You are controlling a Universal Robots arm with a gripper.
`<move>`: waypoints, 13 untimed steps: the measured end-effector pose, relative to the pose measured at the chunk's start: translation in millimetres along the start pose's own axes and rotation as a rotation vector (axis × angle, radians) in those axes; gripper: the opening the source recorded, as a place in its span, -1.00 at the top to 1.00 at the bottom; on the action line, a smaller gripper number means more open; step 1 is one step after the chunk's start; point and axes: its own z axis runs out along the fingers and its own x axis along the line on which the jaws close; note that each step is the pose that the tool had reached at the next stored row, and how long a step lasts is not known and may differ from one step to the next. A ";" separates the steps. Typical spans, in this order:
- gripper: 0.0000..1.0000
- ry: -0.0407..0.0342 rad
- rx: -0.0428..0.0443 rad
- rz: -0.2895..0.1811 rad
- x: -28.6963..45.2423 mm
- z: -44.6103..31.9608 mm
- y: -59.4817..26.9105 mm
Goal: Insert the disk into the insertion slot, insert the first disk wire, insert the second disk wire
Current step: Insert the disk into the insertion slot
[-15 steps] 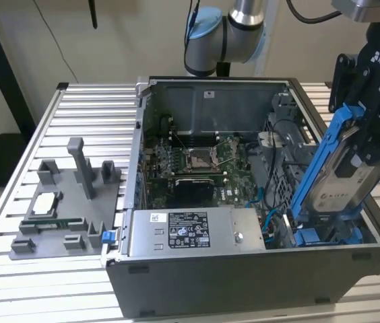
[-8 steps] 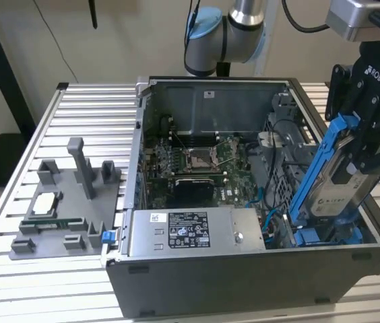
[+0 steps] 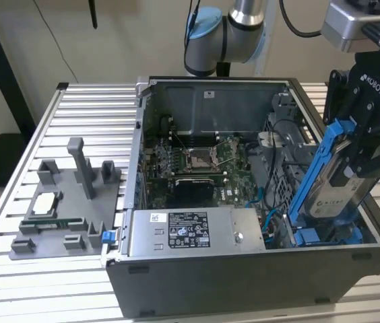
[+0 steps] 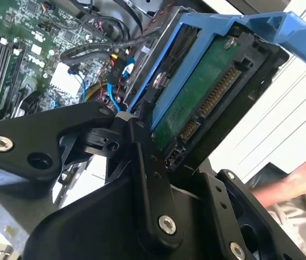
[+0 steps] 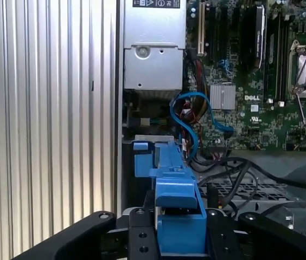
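Blue plastic frames the one disk (image 3: 331, 192), which the gripper (image 3: 362, 145) holds on a slant over the near corner of the open computer case (image 3: 244, 282), at the exterior view's right. The jaws pinch the disk's upper end from both sides. In the first wrist view the blue carrier sits squeezed between the black fingers (image 5: 142, 238).

The disk's lower end dips inside the case, close to both the near wall and the wall on the exterior view's right, beside more blue plastic (image 3: 325, 237) down there. I cannot tell whether it has entered any bay. Its top leans toward the exterior view's right.

Toward the exterior view's left of the disk is a tangle of loose cables (image 3: 277, 202), then one grey power-supply box (image 3: 197, 232) along the near wall. One motherboard (image 3: 203, 161) fills the floor farther back. The case is open above.

The slatted metal bench (image 3: 15, 282) carries the case and one grey holder (image 3: 75, 232) with a single upright post (image 3: 81, 165), one processor chip (image 3: 45, 202) and one memory stick (image 3: 52, 222), with bare slats around them. In the second wrist view a person's hand (image 4: 305, 173) rests beyond the disk's end. A pale wall (image 3: 129, 40) stands behind.
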 end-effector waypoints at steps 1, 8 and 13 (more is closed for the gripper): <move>1.00 -0.0011 0.0016 0.000 -0.4 0.8 0.0; 1.00 -0.0054 0.0043 0.000 -2.5 6.0 0.0; 1.00 -0.0067 -0.0033 0.000 -2.3 7.7 0.0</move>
